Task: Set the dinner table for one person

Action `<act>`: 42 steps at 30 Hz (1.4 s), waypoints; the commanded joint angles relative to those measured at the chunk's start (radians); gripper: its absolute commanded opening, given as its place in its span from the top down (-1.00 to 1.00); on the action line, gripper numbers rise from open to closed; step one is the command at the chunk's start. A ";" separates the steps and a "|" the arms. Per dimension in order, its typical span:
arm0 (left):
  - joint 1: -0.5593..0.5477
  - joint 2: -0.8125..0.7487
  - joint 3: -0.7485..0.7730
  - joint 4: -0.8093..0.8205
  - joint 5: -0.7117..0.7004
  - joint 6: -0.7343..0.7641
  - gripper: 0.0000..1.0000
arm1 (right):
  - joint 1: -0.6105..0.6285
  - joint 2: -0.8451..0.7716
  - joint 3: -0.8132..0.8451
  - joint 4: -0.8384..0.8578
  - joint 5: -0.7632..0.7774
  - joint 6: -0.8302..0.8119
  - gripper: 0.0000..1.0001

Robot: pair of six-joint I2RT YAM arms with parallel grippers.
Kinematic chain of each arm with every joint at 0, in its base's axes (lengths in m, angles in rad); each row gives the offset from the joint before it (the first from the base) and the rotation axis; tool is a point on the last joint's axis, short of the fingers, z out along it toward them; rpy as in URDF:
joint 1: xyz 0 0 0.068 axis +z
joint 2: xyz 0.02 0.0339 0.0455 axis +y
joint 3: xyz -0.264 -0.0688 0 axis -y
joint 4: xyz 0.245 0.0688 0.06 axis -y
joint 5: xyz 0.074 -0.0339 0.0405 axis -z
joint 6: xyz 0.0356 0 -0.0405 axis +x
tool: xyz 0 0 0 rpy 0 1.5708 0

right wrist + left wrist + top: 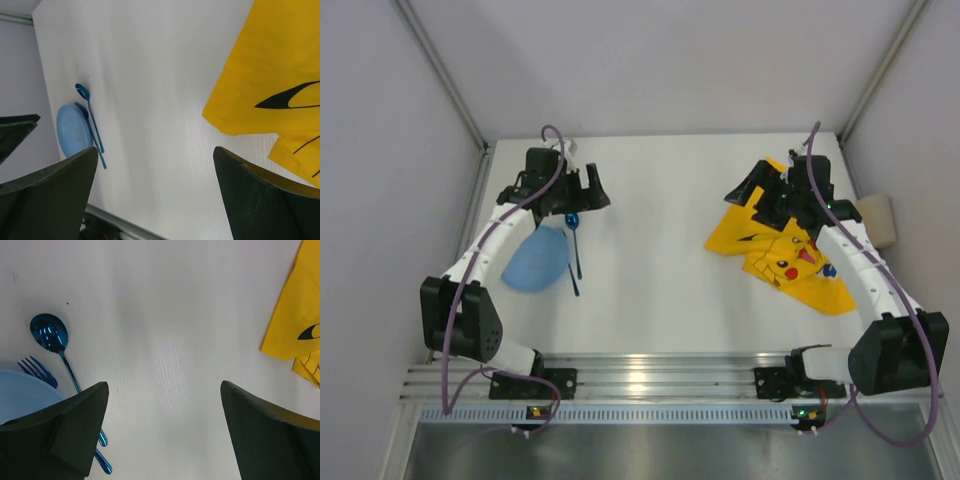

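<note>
Arms on both sides reach out over the dinner table [650,230], seen from up high. The left gripper [582,195] hangs over the far left part, near the round end of a blue spoon [571,220]. A blue fork [573,284] lies beside the spoon. A light blue plate [535,262] sits just to their left, partly under the arm. The right gripper [775,195] hangs over the far corner of the yellow Pikachu cloth mat [790,265], which lies folded and bunched up on the right side. A pale roll [875,220] sits at the right edge; I cannot tell what it is.

From the left wrist, the fingers [85,420] are spread wide with nothing between them, only bare white table. The spoon [49,333], the fork [37,371] and the plate [22,395] are off to the left. A bit of the mat [295,305] shows on the right.

From the right wrist, these fingers [60,185] are wide apart too and hold nothing. The mat [270,65] is just ahead on the right. The plate [72,130], spoon and fork are well apart from it, across the table.

I think the job has hardly begun, since nothing is in its place yet. The step in hand looks like laying out the mat. Next, I guess the right gripper must come down on a loose edge, pinch it, and pull the cloth flat. The cloth is soft and folded, so it could bunch up more if the pinch catches two layers.
</note>
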 commanded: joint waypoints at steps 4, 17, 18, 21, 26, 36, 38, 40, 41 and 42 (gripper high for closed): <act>-0.010 -0.036 0.042 -0.038 -0.062 -0.006 -0.98 | -0.003 0.009 0.082 -0.100 0.115 -0.076 -1.00; -0.019 -0.182 -0.120 -0.097 -0.019 -0.033 -0.98 | 0.000 0.389 0.380 -0.375 0.279 -0.298 -1.00; -0.021 -0.187 -0.123 -0.108 -0.018 -0.035 -0.98 | 0.000 0.403 0.379 -0.373 0.278 -0.298 -1.00; -0.025 -0.216 -0.126 -0.139 -0.021 -0.036 -0.98 | 0.023 0.458 0.373 -0.353 0.278 -0.296 -0.99; -0.028 -0.256 -0.122 -0.194 -0.030 -0.033 -0.98 | 0.088 0.576 0.360 -0.332 0.314 -0.284 -1.00; -0.041 -0.286 -0.093 -0.278 -0.033 -0.044 -0.98 | 0.138 0.722 0.394 -0.240 0.354 -0.247 -0.98; -0.044 -0.285 -0.086 -0.288 -0.033 -0.047 -0.98 | 0.153 0.750 0.406 -0.240 0.391 -0.253 -0.93; -0.048 -0.285 -0.079 -0.297 -0.033 -0.050 -0.98 | 0.166 0.779 0.420 -0.243 0.419 -0.267 -0.77; -0.048 -0.283 -0.077 -0.298 -0.031 -0.055 -0.98 | 0.181 0.791 0.426 -0.247 0.445 -0.274 -0.65; -0.051 -0.282 -0.073 -0.303 -0.033 -0.056 -0.98 | 0.189 0.803 0.439 -0.260 0.459 -0.281 -0.38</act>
